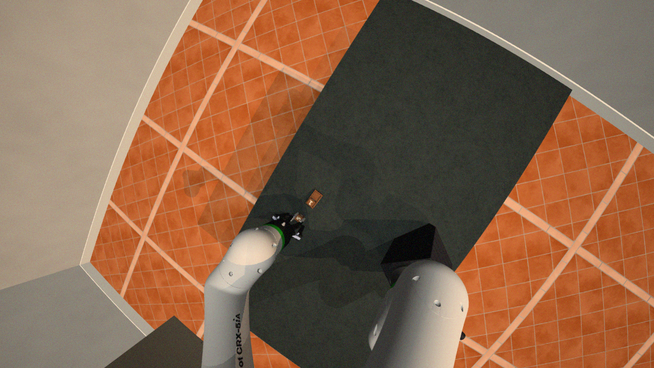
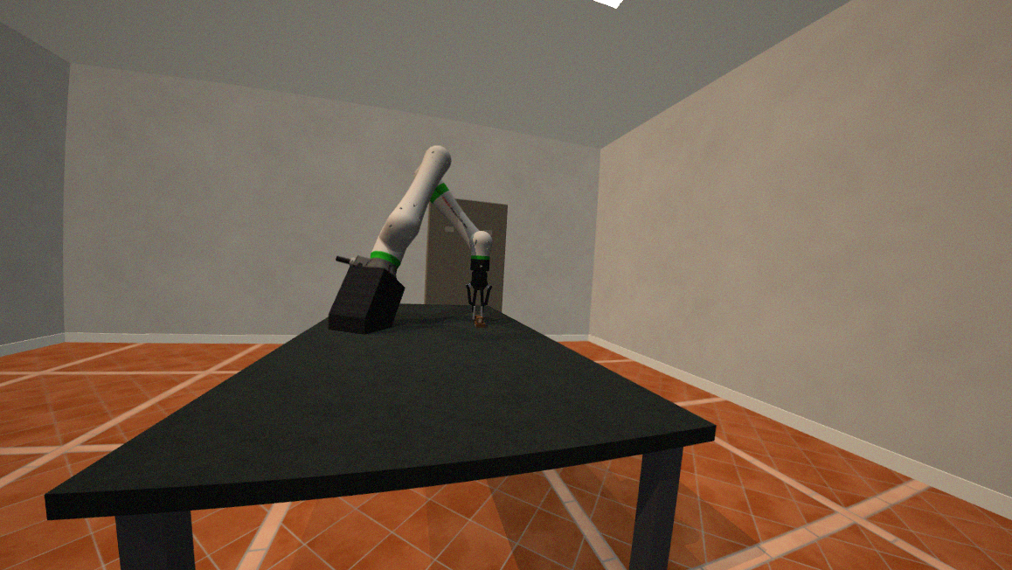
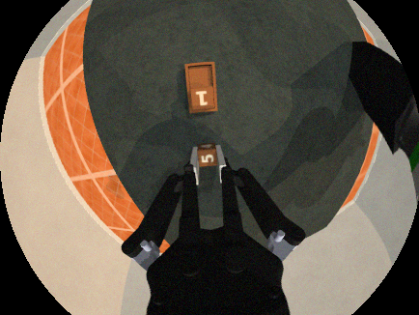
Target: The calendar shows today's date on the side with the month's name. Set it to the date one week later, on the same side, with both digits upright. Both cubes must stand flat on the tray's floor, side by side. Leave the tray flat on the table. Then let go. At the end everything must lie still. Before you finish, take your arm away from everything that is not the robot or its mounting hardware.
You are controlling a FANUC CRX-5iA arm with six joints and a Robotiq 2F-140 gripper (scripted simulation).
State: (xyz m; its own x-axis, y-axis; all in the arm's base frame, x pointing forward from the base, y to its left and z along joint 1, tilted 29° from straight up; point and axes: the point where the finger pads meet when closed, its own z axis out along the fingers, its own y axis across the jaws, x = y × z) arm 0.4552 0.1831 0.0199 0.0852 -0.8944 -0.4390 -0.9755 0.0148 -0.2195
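Note:
The small brown tray [image 1: 317, 195] [image 2: 481, 323] [image 3: 201, 72] lies flat on the dark table [image 1: 411, 114] [image 2: 396, 396] [image 3: 257, 32]. One brown cube [image 1: 311, 201] [image 3: 202, 99] stands in one half of the tray, with a white 1 on its top face. The tray's other half is bare. My gripper [image 1: 297, 219] [image 2: 479, 309] [image 3: 207, 153] is shut on the second cube [image 1: 300, 218] [image 3: 208, 157], whose visible face shows a 5. It holds that cube above the table, a short way from the tray on the robot's side. The side with the month's name cannot be seen.
The robot's black base block [image 1: 414, 246] [image 2: 364, 301] [image 3: 386, 96] stands on the table beside the tray area. The table's left edge [image 1: 256, 201] runs close to the gripper. Tiled floor lies beyond it.

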